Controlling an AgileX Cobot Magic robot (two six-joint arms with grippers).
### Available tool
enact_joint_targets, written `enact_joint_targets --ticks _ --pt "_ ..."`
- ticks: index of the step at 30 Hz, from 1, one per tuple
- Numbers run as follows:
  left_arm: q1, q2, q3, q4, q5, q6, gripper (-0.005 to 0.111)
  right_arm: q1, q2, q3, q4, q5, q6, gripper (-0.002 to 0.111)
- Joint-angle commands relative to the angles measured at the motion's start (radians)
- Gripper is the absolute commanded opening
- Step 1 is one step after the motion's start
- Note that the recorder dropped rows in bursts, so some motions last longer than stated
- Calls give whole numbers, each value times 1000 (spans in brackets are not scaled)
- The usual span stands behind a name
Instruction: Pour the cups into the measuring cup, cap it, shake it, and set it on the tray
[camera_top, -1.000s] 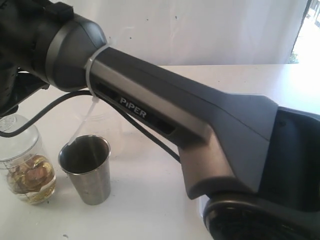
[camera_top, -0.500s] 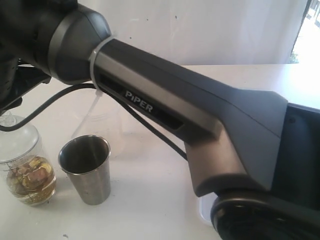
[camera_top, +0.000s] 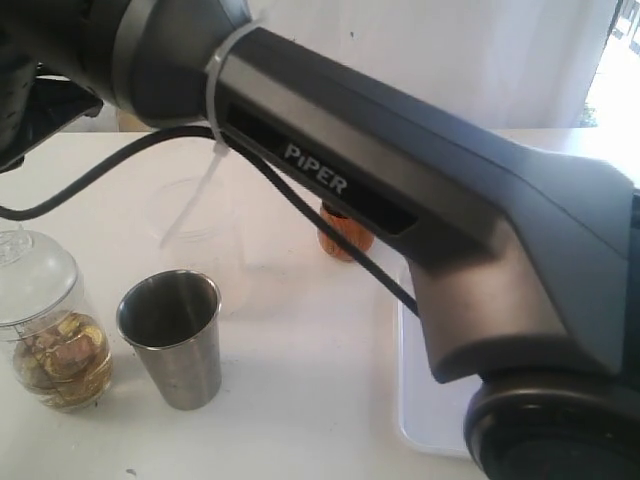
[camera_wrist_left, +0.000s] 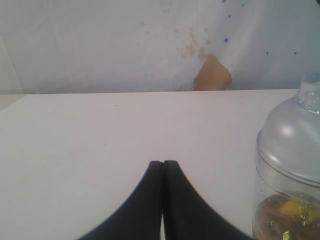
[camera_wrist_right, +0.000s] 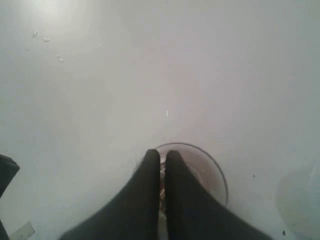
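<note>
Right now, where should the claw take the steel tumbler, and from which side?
Grip the tumbler by its wall just below the rim, coming from its right in the exterior view. It stands upright, mouth up, and widens upward, so it should not slip down out of the grip. The jar stands close on its left, so avoid that side.

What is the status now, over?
Left hand shut, empty. Right hand nearly shut, empty, above clear cup. Tumbler upright beside jar; wooden cup half hidden behind arm. Nothing seen blocking.
</note>
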Motion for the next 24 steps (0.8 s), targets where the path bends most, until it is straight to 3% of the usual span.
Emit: enact_joint_targets --ticks 1,14,24 --pt "-4 -4 5 -2 -11 2 0 7 2 25 -33 -1 -42 0" --pt "-4 -4 5 -2 -11 2 0 86 59 25 -213 42 -6 0" --pt "-4 -4 5 -2 -11 2 0 99 59 90 -244 30 19 0"
